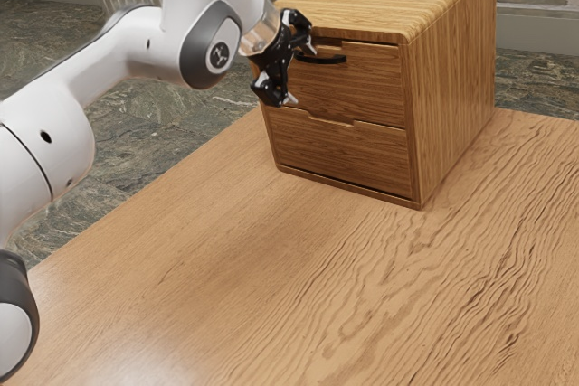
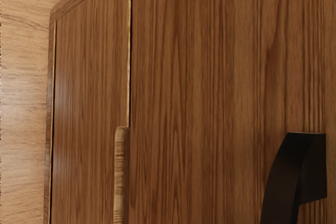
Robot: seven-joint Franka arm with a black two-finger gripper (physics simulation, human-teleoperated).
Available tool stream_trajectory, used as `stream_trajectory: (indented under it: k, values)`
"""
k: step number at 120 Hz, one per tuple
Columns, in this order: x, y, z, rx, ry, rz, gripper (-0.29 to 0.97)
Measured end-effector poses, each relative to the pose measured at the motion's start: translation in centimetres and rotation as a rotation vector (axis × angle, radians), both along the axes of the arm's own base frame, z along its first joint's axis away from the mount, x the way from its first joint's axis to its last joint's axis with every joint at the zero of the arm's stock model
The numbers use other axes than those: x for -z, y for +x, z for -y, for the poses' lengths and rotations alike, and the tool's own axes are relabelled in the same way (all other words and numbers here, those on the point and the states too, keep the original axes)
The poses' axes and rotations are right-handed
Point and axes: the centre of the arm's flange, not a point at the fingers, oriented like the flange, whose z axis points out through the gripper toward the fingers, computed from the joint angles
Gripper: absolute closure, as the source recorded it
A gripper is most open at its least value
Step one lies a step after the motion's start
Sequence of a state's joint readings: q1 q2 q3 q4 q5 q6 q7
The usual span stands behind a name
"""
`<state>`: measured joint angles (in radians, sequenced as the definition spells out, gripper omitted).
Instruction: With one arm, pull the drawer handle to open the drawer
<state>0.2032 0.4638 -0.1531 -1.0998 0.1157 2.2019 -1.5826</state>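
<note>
At upper drawer [image 1: 362,88], arm [image 1: 136,42] extended, tool [image 1: 294,68] beside handle [image 1: 327,59].

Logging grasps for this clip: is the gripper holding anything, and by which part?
Cannot be told. The gripper sits at one end of the drawer handle, but a hold isn't visible.
</note>
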Motion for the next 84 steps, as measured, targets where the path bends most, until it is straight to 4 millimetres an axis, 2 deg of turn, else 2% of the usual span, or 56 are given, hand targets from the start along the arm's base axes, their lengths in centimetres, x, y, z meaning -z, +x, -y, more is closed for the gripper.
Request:
stream_trajectory:
  k: [18,51,84]
  values:
    - [0.6,0.1,-0.1,0.002,-0.002,-0.010,0.04]
    - [0.4,-0.3,-0.1,0.004,0.000,-0.010,0.31]
    - [0.0,-0.9,0.3,0.007,0.004,-0.016,0.47]
